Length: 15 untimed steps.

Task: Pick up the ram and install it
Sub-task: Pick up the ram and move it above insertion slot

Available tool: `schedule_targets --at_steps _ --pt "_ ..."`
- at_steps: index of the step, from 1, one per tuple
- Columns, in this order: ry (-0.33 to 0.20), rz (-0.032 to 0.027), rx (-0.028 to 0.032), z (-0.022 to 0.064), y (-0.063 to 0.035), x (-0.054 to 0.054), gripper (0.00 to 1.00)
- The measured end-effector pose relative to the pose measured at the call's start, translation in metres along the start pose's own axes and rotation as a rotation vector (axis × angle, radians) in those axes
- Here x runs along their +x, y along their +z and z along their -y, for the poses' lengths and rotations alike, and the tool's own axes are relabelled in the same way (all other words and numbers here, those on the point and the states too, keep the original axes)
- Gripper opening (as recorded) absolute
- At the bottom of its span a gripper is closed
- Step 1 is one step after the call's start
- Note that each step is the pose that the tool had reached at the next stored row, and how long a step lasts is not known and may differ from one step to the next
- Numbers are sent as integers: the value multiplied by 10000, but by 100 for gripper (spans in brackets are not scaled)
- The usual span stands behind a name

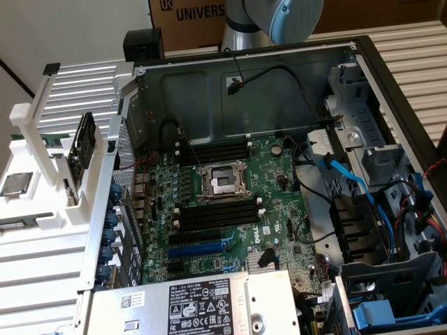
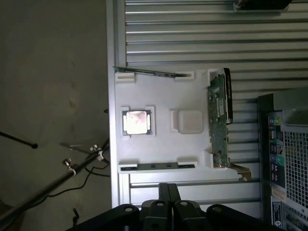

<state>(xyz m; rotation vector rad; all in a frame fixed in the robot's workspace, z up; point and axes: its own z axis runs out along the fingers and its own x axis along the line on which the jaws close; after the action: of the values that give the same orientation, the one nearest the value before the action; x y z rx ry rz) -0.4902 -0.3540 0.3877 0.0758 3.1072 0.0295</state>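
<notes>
Wrist view: black gripper [image 2: 168, 186] cropped by frame edge. Fingers pressed together, nothing between them. Ram [image 2: 156, 166] seen edge-on as thin dark strip, clipped into white plastic fixture [image 2: 163, 96] on side nearest gripper. Chips and label impossible to make out. Second similar strip [image 2: 154, 73] on far side, slightly askew. Shiny square processor [image 2: 137, 121] sat in recess. Green card [image 2: 217, 120] stood on edge.

Exterior view: silver-and-blue arm [image 1: 279, 17] cropped at upper edge. Open metal case [image 1: 188, 84] held green motherboard [image 1: 279, 181], bare black memory slots [image 1: 213, 150], blue expansion slot [image 1: 199, 249]. Fixture at exterior view's left, partly cut off.

Motherboard [image 1: 276, 178] lies inside open case [image 1: 202, 91] (blue cables [image 1: 349, 178] alongside); processor [image 2: 136, 121] sits on white tray [image 2: 163, 96].
</notes>
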Motion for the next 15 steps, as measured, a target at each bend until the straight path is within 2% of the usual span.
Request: schedule_targets --at_steps 1,3,4,11,12,14,15 --pt "-1 0 0 0 0 1 11" --pt "-390 -8 -13 0 0 3 11" --pt "-1109 -22 -36 0 1 3 11" --pt "-2581 -50 -85 0 4 3 11" --pt "-3130 -62 -103 0 7 3 11" --pt "-3490 -69 -115 0 9 4 11" --pt "-3855 -75 -127 0 12 3 11"
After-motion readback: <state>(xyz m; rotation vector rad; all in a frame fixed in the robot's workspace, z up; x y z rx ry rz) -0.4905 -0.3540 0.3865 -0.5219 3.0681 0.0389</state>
